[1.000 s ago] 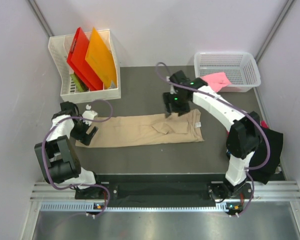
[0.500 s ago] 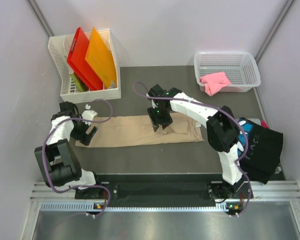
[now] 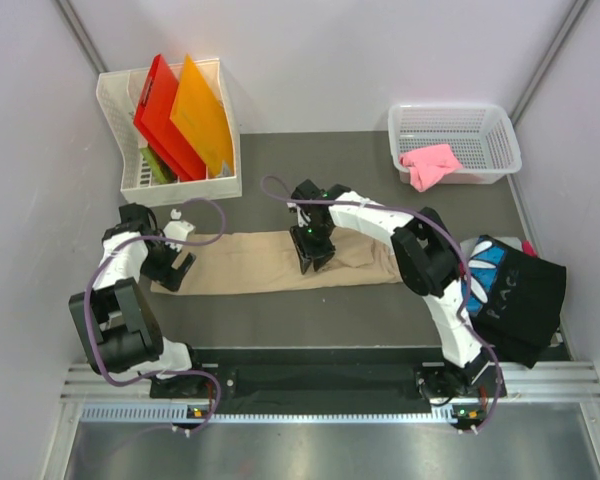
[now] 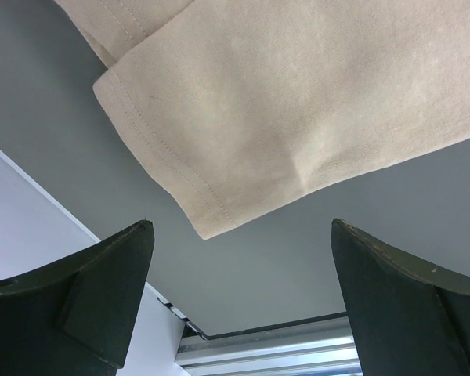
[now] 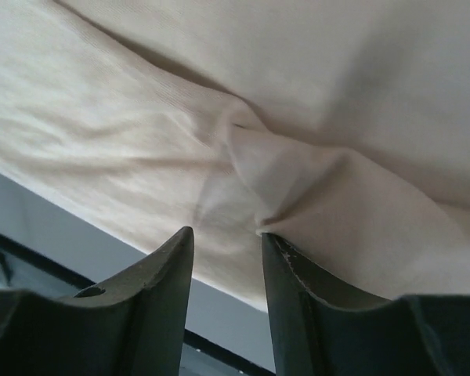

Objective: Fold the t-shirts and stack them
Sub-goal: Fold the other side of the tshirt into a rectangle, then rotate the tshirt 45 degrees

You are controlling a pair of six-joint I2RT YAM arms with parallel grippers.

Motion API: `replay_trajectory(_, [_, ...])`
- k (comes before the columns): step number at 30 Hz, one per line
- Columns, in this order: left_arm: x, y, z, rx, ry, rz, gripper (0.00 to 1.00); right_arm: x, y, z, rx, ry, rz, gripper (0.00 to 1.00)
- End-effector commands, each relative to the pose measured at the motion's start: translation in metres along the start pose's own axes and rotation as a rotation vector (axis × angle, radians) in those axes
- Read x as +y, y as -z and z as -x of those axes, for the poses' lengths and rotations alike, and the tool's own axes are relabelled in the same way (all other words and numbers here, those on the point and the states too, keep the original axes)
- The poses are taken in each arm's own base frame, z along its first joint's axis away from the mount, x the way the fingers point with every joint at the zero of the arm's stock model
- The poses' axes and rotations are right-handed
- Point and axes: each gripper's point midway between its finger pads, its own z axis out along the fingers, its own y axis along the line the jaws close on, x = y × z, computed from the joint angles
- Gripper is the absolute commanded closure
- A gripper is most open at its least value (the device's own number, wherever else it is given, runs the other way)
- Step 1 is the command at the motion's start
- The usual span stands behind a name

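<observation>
The tan t-shirt (image 3: 240,262) lies flat as a long folded strip across the middle of the table. My left gripper (image 3: 173,268) is open and empty just off the strip's left end; in the left wrist view (image 4: 240,227) a hemmed corner of the shirt (image 4: 298,94) lies beyond the jaws. My right gripper (image 3: 312,258) sits low over the strip's middle, jaws a narrow gap apart. In the right wrist view (image 5: 227,233) one fingertip (image 5: 270,243) touches a pucker in the cloth (image 5: 219,94). The black printed shirt (image 3: 510,295) lies heaped at the right edge. The pink shirt (image 3: 430,165) hangs from the basket.
A white mesh basket (image 3: 480,120) stands at the back right. A white file rack (image 3: 115,100) at the back left holds a red sheet (image 3: 160,115) and an orange sheet (image 3: 205,115). The table's metal front rail (image 4: 298,348) shows close under the left jaws.
My right gripper has moved left and nearer along the tan shirt, from its right part to its middle, and dropped onto the cloth. The left arm has not moved.
</observation>
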Motion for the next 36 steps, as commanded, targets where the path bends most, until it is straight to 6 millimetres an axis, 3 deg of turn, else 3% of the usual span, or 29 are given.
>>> replay_trajectory(1, [0.003,0.011,0.006,-0.02,0.001,0.011,0.01,0.049,-0.001,0.009,0.036,0.012,0.293,0.58])
replay_trajectory(4, [0.006,0.013,0.006,-0.019,-0.009,0.02,0.01,0.063,0.018,0.014,0.015,0.052,0.355,0.52])
replay_trajectory(7, [0.009,0.017,0.01,-0.028,-0.014,0.035,0.01,0.054,0.048,0.02,-0.021,0.038,0.328,0.49])
replay_trajectory(8, [0.011,0.019,0.012,-0.035,-0.013,0.039,0.01,0.046,0.067,0.024,-0.052,0.021,0.33,0.47])
replay_trajectory(10, [0.012,0.02,0.015,-0.039,-0.012,0.037,0.01,0.035,0.083,0.026,-0.084,-0.011,0.314,0.47])
replay_trajectory(11, [0.014,0.023,0.019,-0.048,-0.009,0.037,0.01,0.024,0.103,0.032,-0.135,-0.033,0.306,0.46])
replay_trajectory(14, [0.016,0.027,0.028,-0.076,0.006,0.019,0.01,-0.001,0.124,0.029,-0.19,-0.095,0.259,0.45])
replay_trajectory(18, [0.007,0.027,0.038,-0.089,-0.001,-0.012,0.01,-0.03,0.118,0.014,-0.184,-0.156,0.194,0.46])
replay_trajectory(24, [-0.017,0.003,0.057,-0.076,-0.088,-0.032,0.01,-0.076,0.09,-0.015,-0.127,-0.249,0.065,0.48])
replay_trajectory(29, [-0.016,-0.024,0.074,-0.055,-0.081,-0.054,0.01,-0.108,0.077,-0.025,-0.095,-0.286,-0.019,0.52])
replay_trajectory(36, [-0.015,-0.056,0.068,0.003,-0.07,-0.073,0.01,-0.142,0.056,-0.027,-0.071,-0.341,-0.079,0.54])
